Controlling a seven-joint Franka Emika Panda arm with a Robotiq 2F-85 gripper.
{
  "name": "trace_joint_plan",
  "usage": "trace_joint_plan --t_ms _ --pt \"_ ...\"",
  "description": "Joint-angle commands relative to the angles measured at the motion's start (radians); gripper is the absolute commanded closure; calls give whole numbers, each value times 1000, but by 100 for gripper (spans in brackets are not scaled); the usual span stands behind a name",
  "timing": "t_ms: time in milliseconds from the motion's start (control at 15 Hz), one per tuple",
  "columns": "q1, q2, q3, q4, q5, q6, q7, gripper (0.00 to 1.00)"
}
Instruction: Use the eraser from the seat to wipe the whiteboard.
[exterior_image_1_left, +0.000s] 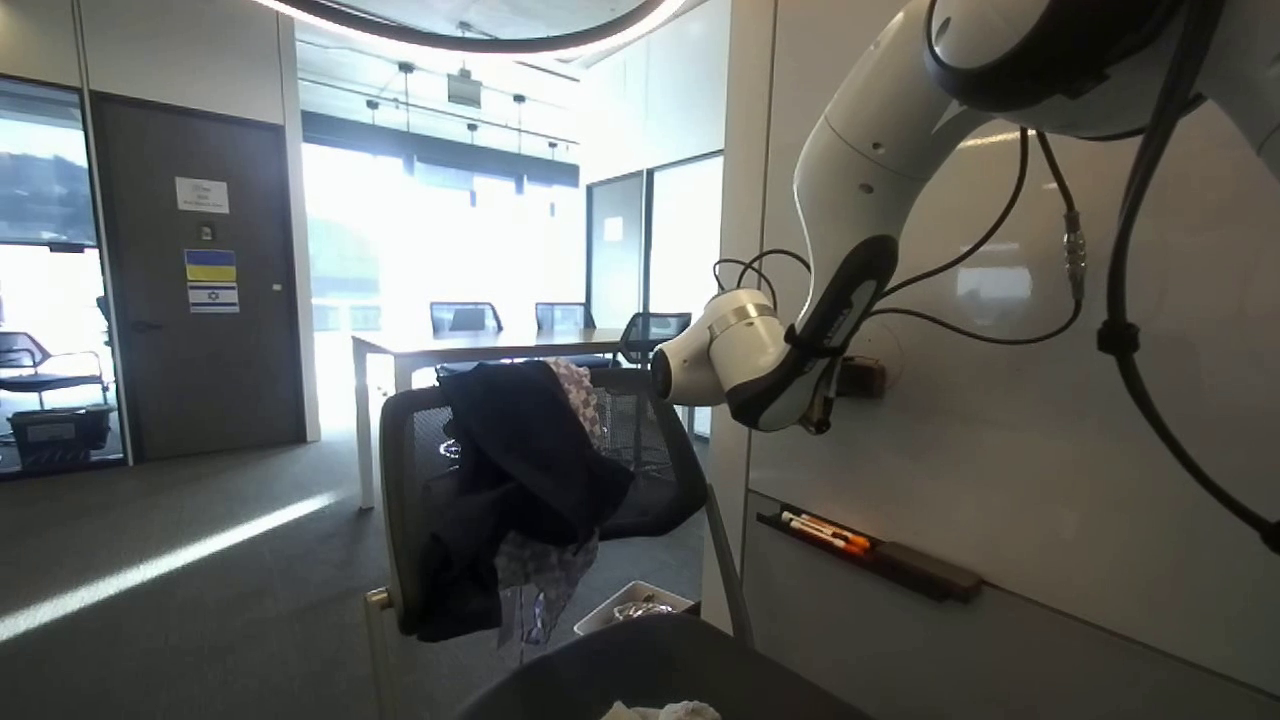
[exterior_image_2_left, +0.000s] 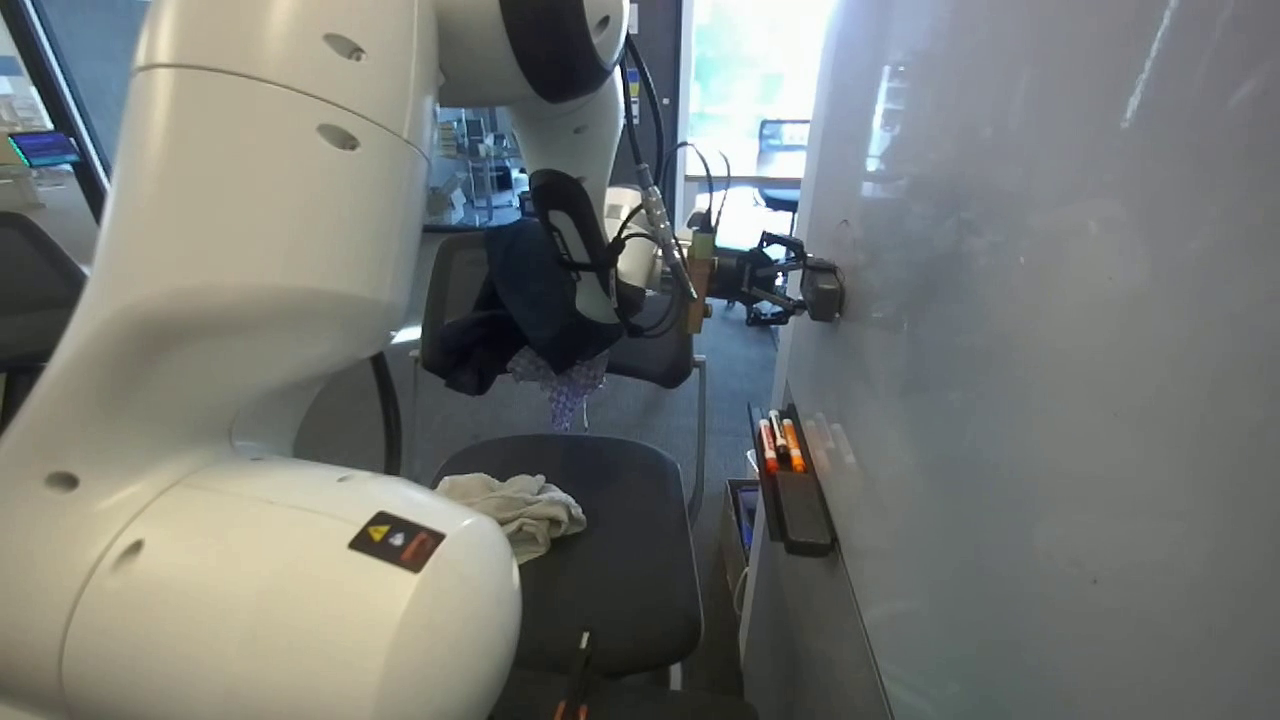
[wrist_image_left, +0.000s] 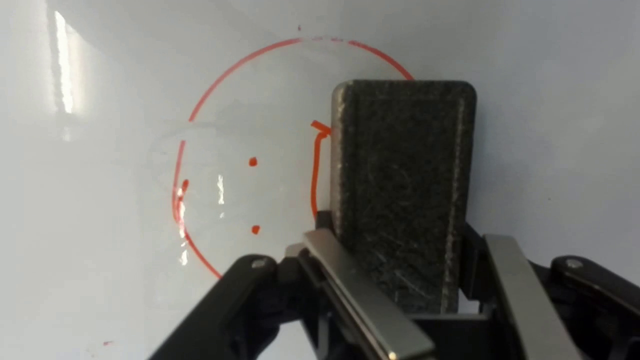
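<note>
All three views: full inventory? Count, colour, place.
whiteboard: 1, pale grey-white, beside seat
seat: 1, dark grey, beside whiteboard
eraser: 1, dark grey, at whiteboard
drawing: 1, red, on whiteboard
marker tray: 1, dark, whiteboard's lower edge
markers: 3+, red, white, orange, in tray
block: 1, dark, on tray
garment: 1, black, over seat's backrest
patterned cloth: 1+, pale, by garment
crumpled cloth: 1, off-white, on seat
container: 1, white, beyond seat
table: 1, pale, background
background chairs: 4+, dark, some at table
door: 1, dark, background
door signs: 3, multicoloured, on door
ring light: 1, white, overhead
arm: 1, white, beside whiteboard
cables: several, black, along arm
gripper: 1, black, closed on eraser
</note>
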Motion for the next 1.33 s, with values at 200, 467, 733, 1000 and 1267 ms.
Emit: trace_joint_plan --t_ms 200,467,733,1000,1267 --pt "-36 -77 -28 -21 4 -21 76 69" --pt "-33 -55 -27 4 -3 -31 80 69" --pt "-47 10 -26 46 -2 3 60 69" --pt "-58 80 -16 61 0 70 66 69" --pt "-65 127 -27 61 -10 112 76 69"
